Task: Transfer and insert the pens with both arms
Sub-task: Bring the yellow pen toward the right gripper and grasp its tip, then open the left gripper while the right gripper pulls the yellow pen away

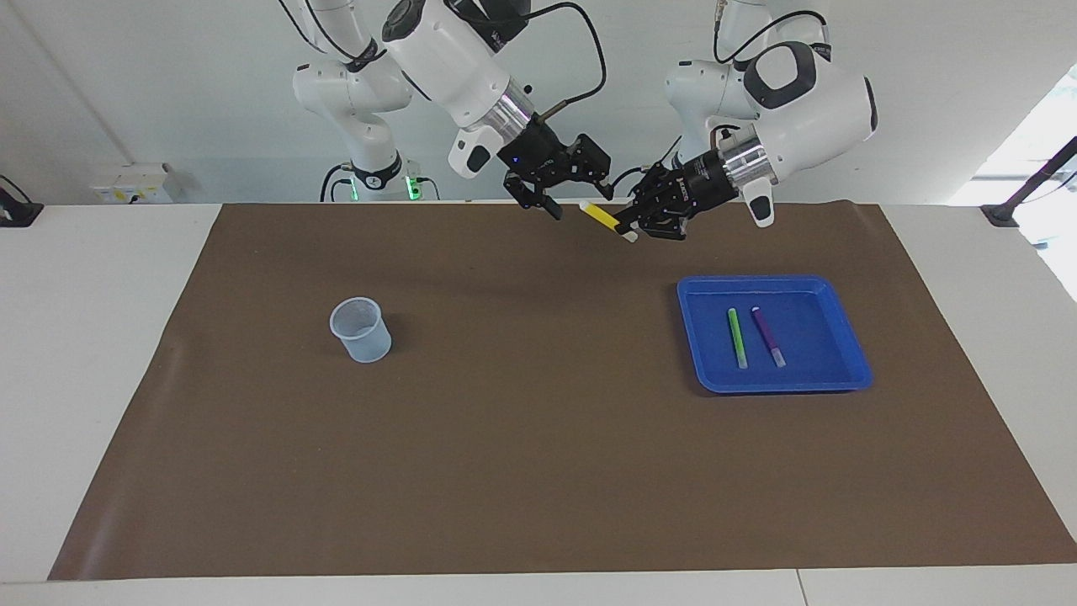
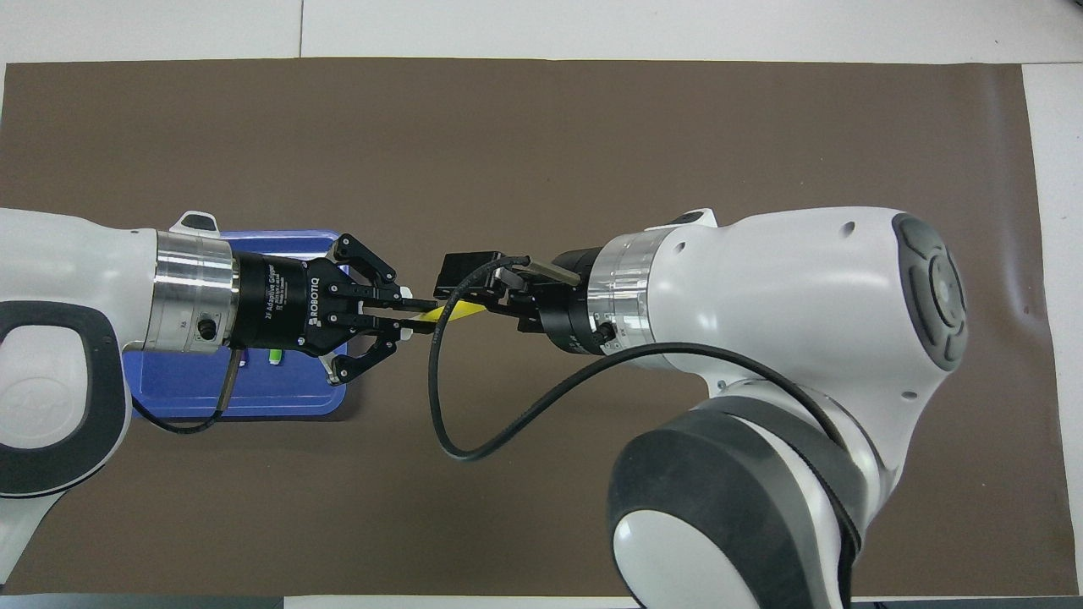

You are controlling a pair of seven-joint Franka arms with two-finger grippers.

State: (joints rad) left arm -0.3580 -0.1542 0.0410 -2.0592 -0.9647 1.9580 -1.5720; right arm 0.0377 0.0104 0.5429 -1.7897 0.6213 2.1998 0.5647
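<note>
The yellow pen (image 1: 602, 217) is held aloft in the closed jaws of the left gripper (image 1: 629, 227), above the middle of the worktop (image 1: 101, 353). The right gripper (image 1: 565, 195), jaws spread, is poised at the pen's free end.

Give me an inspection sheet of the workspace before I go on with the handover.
Surface: brown mat on a white table, flat.
Job's things: yellow pen held in the air between the arms; green pen and purple pen lie side by side in the blue tray; clear cup upright toward the right arm's end.
Clutter: nothing seen.
Hands: left hand shut on the yellow pen; right hand open at the pen's free end, not yet gripping.
Cables: black cable loops from the right arm's wrist, above the mat.
Surroundings: white wall, wall socket box, black stand at the table's edge.
</note>
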